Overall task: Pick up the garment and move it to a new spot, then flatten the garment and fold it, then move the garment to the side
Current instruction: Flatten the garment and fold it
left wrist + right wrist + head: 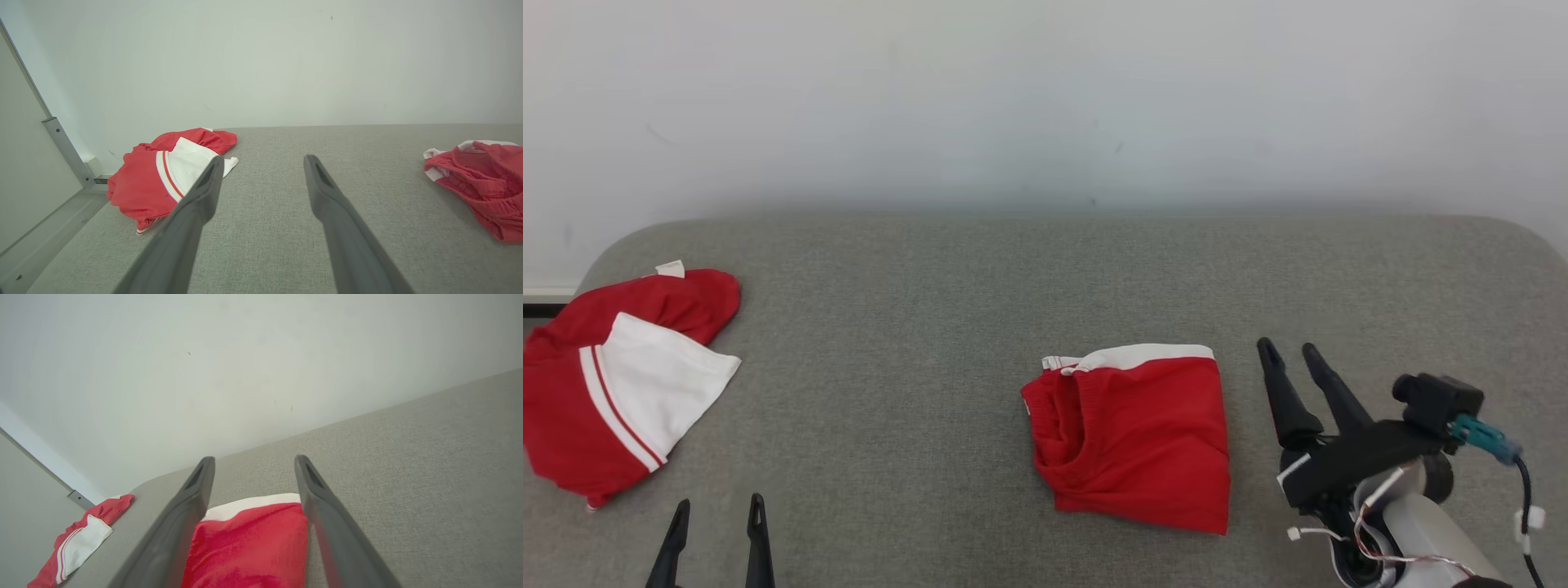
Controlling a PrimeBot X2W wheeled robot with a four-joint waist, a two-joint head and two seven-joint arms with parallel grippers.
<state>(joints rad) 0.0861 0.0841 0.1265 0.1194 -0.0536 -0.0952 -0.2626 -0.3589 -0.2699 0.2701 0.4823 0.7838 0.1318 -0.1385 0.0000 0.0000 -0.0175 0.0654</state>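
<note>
Folded red garment (pixel 1131 437), right tool (pixel 1285 346) spread beside

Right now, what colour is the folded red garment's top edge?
White edge on the folded red garment; head view shows it best.

red cloth garment (pixel 1143 437), seemingly matt

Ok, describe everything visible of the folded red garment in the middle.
The folded red garment lies flat as a compact, roughly square packet near the middle of the grey fabric surface. Its cloth looks soft and slightly rumpled; a white band runs along its far edge and a gathered elastic opening bunches at its left side. The right gripper stands open just off its right edge, not touching it.
</note>
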